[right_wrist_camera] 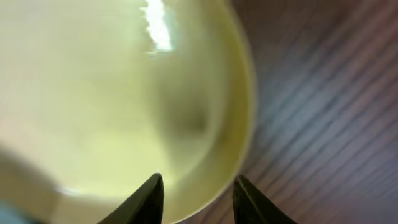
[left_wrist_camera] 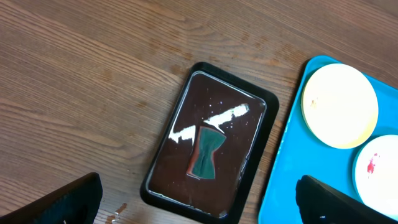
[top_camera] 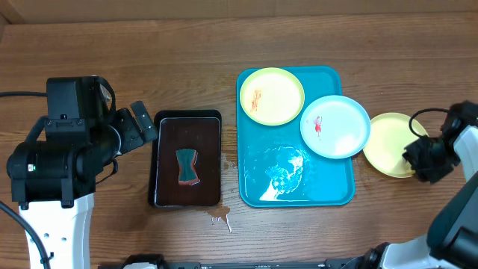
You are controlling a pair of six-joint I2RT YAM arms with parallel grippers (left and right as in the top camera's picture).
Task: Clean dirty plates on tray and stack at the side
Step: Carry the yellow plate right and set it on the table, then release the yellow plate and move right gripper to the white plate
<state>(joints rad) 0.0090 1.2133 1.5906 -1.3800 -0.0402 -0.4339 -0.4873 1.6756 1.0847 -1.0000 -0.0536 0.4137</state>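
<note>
Your right fingers (right_wrist_camera: 148,202) stand partly open astride the near rim of the yellow plate (right_wrist_camera: 124,93), which lies right of the tray (top_camera: 336,183).

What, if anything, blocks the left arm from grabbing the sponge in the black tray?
Probably nothing, so likely yes. The left gripper hangs open just beside the black tray, and the sponge lies uncovered in the dark liquid, with nothing over it or between them.
</note>
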